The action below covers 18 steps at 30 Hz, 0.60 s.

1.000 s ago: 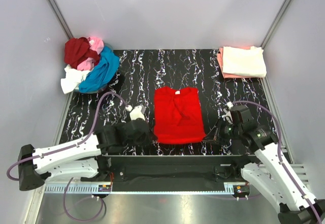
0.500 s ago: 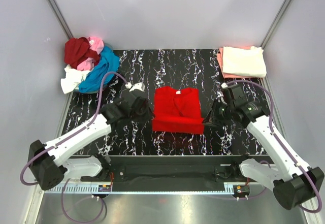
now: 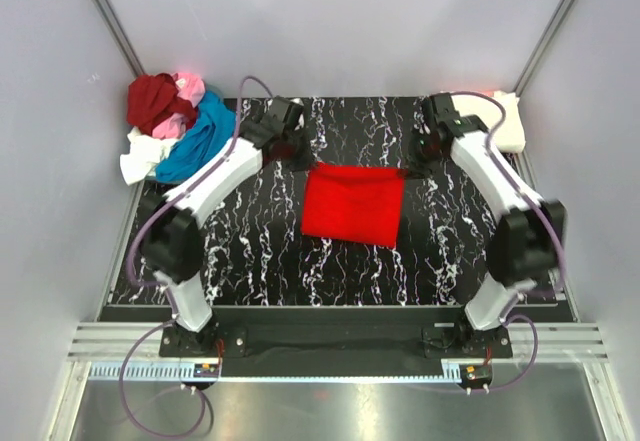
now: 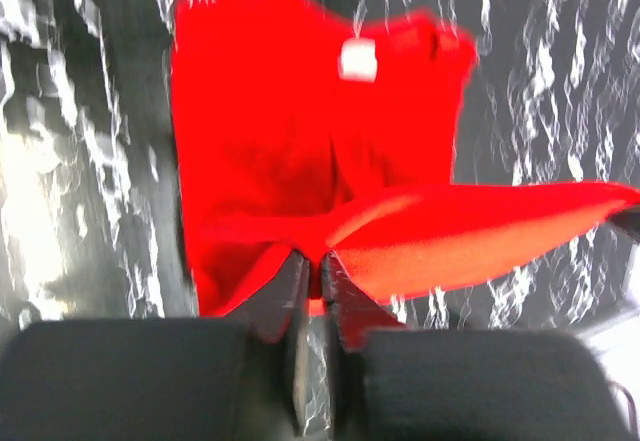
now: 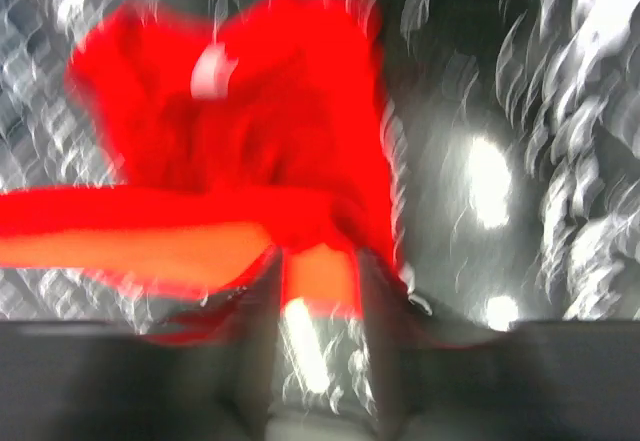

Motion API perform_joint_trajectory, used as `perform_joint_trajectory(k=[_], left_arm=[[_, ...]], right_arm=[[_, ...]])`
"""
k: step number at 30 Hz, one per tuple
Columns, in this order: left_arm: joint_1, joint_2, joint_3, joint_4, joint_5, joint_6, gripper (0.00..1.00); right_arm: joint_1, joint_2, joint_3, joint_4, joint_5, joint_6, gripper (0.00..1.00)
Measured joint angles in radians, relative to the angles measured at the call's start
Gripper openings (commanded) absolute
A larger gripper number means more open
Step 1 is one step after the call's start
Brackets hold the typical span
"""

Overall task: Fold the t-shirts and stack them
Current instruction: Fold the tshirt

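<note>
Bright red t-shirt (image 3: 352, 204) at frame centre on the black marbled counter (image 3: 250, 251), folded over. Left jaws closed tight on its cloth in the left wrist view; right jaws probably clamped likewise, though blurred. White label (image 4: 357, 60) visible from the wrists only.

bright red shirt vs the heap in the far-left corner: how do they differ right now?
The bright red shirt lies mostly flat on the table; the heap is crumpled. The shirt is one garment, one colour; the heap mixes dark red, pink, blue and white. The left pincer and right pincer grip the shirt's raised edge; nothing holds the heap. Both are soft cloth.
</note>
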<state>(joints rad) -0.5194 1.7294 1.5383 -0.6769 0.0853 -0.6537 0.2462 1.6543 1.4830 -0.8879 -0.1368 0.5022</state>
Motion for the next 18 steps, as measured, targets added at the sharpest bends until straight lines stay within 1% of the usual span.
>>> perform_joint_trajectory(k=[1,2,3,4,5,7,9,11,12,15,18], left_arm=[[0.019,0.081,0.08,-0.007,0.012,0.018,0.56],[0.04,0.164,0.158,-0.003,0.032,0.031,0.67],[0.056,0.235,0.219,-0.01,0.046,0.041,0.8],[0.068,0.287,0.265,-0.014,0.056,0.051,0.83],[0.079,0.346,0.312,-0.017,0.069,0.057,0.85],[0.101,0.43,0.364,-0.033,0.077,0.063,0.89],[0.109,0.452,0.354,-0.045,0.086,0.062,0.91],[0.11,0.434,0.299,-0.035,0.097,0.062,0.92],[0.108,0.415,0.266,-0.027,0.1,0.062,0.92],[0.103,0.33,0.151,-0.009,0.101,0.062,0.92],[0.097,0.193,-0.001,0.034,0.1,0.061,0.92]], right_arm=[[-0.013,0.086,0.065,0.005,0.011,-0.01,0.63],[-0.026,0.192,0.16,0.004,0.027,-0.024,0.75],[-0.037,0.3,0.259,0.001,0.035,-0.04,0.77],[-0.046,0.393,0.336,0.01,0.045,-0.058,0.79],[-0.053,0.464,0.389,0.014,0.05,-0.07,0.85],[-0.059,0.521,0.394,0.027,0.06,-0.082,0.89],[-0.06,0.514,0.335,0.022,0.061,-0.091,0.91],[-0.061,0.472,0.268,0.042,0.06,-0.097,0.92],[-0.063,0.438,0.227,0.054,0.059,-0.1,0.94],[-0.072,0.314,0.107,0.104,0.032,-0.102,0.96],[-0.099,0.194,-0.006,0.169,-0.024,-0.103,0.97]])
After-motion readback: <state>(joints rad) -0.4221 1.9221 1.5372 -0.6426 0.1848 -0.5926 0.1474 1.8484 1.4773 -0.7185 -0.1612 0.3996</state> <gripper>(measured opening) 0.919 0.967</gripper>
